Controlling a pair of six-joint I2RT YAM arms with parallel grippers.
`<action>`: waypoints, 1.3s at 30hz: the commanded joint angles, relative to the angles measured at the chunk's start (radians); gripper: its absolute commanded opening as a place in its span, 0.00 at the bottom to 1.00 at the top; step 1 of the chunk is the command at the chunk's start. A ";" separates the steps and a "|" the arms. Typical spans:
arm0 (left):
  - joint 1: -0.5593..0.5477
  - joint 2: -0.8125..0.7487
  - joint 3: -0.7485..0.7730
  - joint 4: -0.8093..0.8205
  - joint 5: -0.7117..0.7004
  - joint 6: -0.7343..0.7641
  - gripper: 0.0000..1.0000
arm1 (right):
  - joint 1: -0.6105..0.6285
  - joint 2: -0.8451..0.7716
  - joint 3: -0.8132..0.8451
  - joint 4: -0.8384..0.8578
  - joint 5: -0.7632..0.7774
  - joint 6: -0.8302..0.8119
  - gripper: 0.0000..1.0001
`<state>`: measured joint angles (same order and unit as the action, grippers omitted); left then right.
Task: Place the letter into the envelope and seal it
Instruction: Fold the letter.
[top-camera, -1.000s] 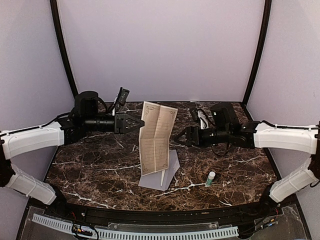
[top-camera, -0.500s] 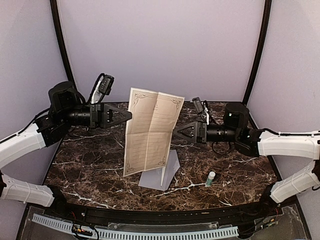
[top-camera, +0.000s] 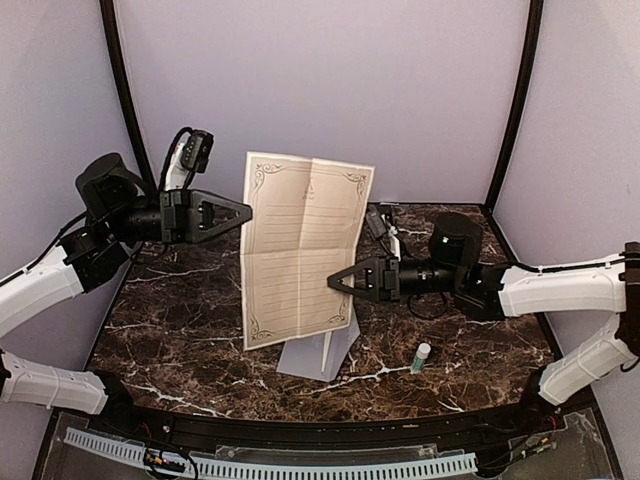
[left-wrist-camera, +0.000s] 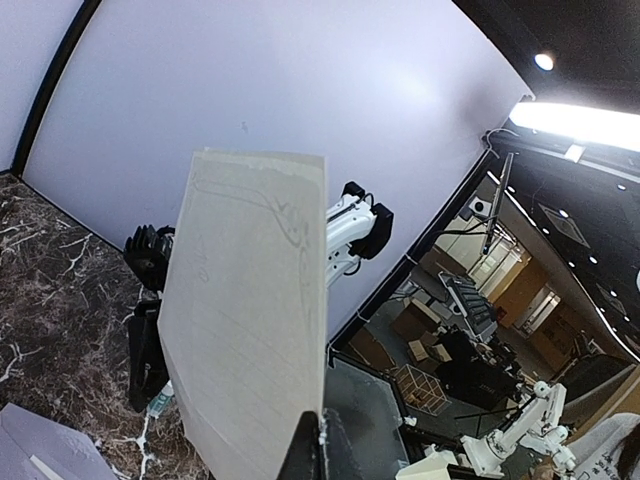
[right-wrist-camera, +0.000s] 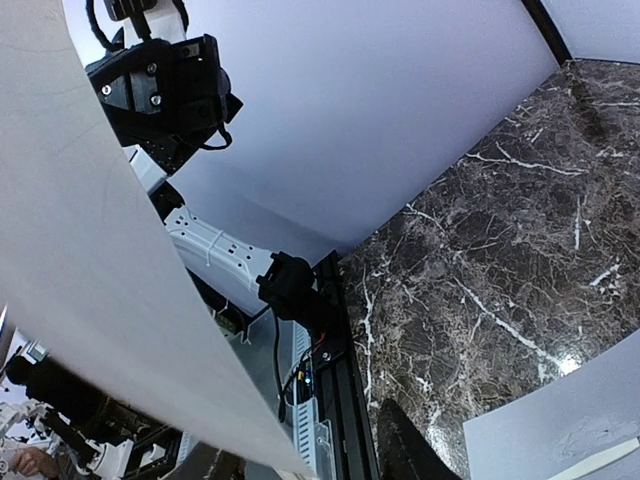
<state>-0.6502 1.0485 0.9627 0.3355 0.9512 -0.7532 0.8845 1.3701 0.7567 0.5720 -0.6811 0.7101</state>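
Letter (top-camera: 305, 250) was held off the worktop (top-camera: 190, 330), opened flat and near upright with its printed face toward the top camera. It hung over the grey envelope (top-camera: 325, 358), which lay at mid-worktop. Left end effector (top-camera: 246, 211) was clenched on the sheet's upper left edge (wrist view showed the paper rising straight out from between the fingertips), so it carried the sheet. Judged purpose: to lift the sheet clear so a second grip could refold it along its creases before insertion. Right end effector (top-camera: 333, 283) sat at the lower right edge with its tip at the paper; it was closing but had not yet pinched the sheet. Both forearms lay roughly level, reaching inward from opposite sides, left higher than right. Small tube (top-camera: 422, 356) stood to the right of the envelope, apart from it and untouched.
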 joint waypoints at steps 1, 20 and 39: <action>-0.002 -0.040 0.019 0.046 0.015 -0.009 0.00 | 0.008 0.010 0.003 0.164 -0.043 0.068 0.28; 0.028 -0.176 0.064 -0.399 -0.184 0.233 0.72 | -0.002 -0.192 0.112 -0.313 0.081 -0.162 0.00; 0.141 0.046 0.371 -0.573 -0.177 0.403 0.77 | -0.007 -0.259 0.173 -0.569 0.028 -0.273 0.00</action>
<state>-0.5140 1.0225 1.2858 -0.1692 0.7822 -0.4252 0.8825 1.1164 0.8986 0.0147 -0.6132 0.4587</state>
